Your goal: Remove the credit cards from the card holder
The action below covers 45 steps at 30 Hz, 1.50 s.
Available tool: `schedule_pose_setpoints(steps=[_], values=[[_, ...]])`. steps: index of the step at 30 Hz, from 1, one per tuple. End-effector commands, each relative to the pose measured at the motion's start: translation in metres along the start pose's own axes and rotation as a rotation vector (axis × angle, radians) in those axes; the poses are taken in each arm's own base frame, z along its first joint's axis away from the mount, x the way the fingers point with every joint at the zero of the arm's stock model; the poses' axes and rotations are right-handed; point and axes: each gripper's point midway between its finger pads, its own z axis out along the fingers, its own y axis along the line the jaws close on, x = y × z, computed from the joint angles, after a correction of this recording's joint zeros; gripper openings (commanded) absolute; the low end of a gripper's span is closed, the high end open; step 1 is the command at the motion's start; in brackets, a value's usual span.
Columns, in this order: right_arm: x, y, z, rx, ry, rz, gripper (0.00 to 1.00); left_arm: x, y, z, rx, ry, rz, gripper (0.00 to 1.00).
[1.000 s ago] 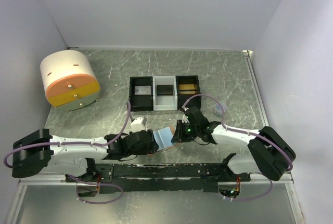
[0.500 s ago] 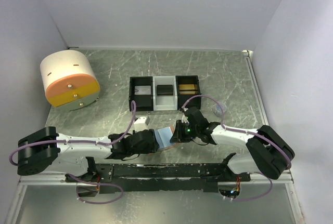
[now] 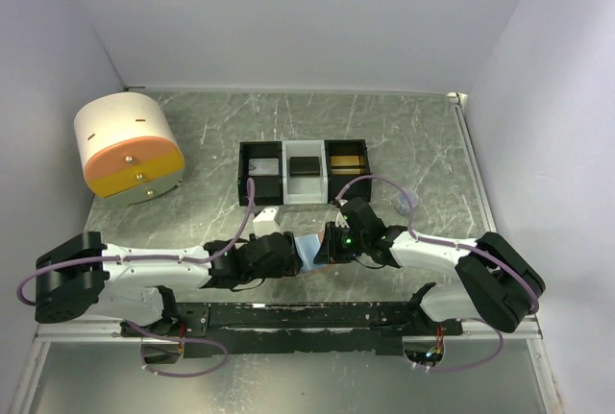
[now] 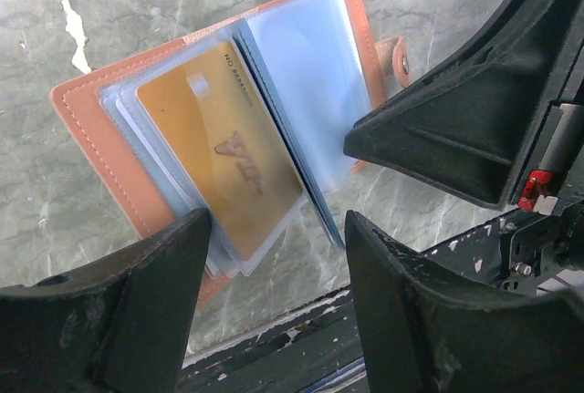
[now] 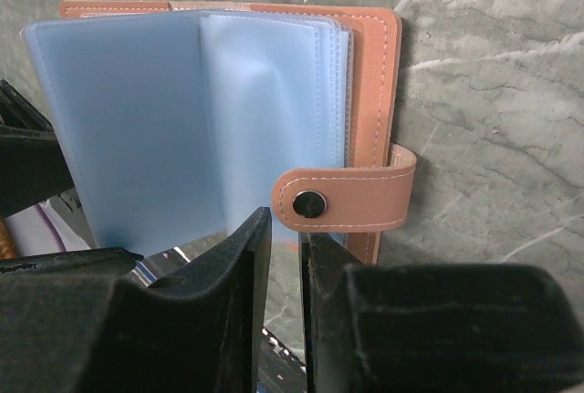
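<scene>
1. Card holder (image 4: 301,83) lies open on the table (image 3: 192,135), near the front edge, right between the 2 arms. Cover down and sleeves up, so the pockets face the claws.
2. A gold card (image 4: 219,160) sits in a clear sleeve on the left half. Its end points toward the left gripper, a good lie for a straight pull.
3. The right half shows only pale blue sleeves, fanned up. I cannot tell whether they hold more cards.
4. Left gripper (image 4: 274,224) is wide open with nothing in it. Its 2 fingers straddle the near end of that gold card, and it looks lined up to close on the card edge.
5. Right gripper (image 5: 286,229) has its jaws nearly together, just a slit between them. The tips sit at the holder's edge beside the snap strap (image 5: 351,200).
6. In the left wrist view its finger lies over the right-hand sleeves. My read is that it is pinning the holder, so the pull slides the card out and does not drag the whole wallet.
7. I cannot tell whether a sleeve is pinched in that slit.
8. Further back stands a 3-slot tray (image 3: 242,174), well apart from the holder. A dark piece and a gold piece show inside it, so it is probably where the cards go.
9. Risk as I judge it: the sleeve is slick, and the claw may grab plastic along with the card.
</scene>
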Motion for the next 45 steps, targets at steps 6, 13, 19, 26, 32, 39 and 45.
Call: schedule_pose_setpoints(steps=[6,13,19,26,32,39,45], values=[[0.016,-0.017,-0.002,0.068,0.046,-0.015,0.21,-0.003,0.001,-0.005,-0.103,0.026,0.005,0.77],[0.017,-0.018,-0.002,0.069,0.049,-0.013,0.21,-0.007,0.01,-0.007,-0.18,0.021,0.04,0.82],[0.017,-0.017,-0.002,0.069,0.051,-0.013,0.21,-0.014,0.012,-0.012,-0.213,0.011,0.063,0.81],[0.012,-0.014,-0.002,0.064,0.044,-0.018,0.22,-0.009,0.01,-0.009,-0.151,0.002,0.039,0.82],[0.014,-0.015,-0.001,0.065,0.05,-0.015,0.22,0.001,0.004,0.009,-0.056,-0.013,0.012,0.8],[0.018,-0.018,-0.001,0.071,0.057,-0.01,0.22,0.001,-0.003,0.013,-0.041,-0.015,0.012,0.7],[0.012,-0.013,-0.005,0.064,0.038,-0.026,0.26,-0.009,0.002,0.003,-0.109,-0.023,0.027,0.75]])
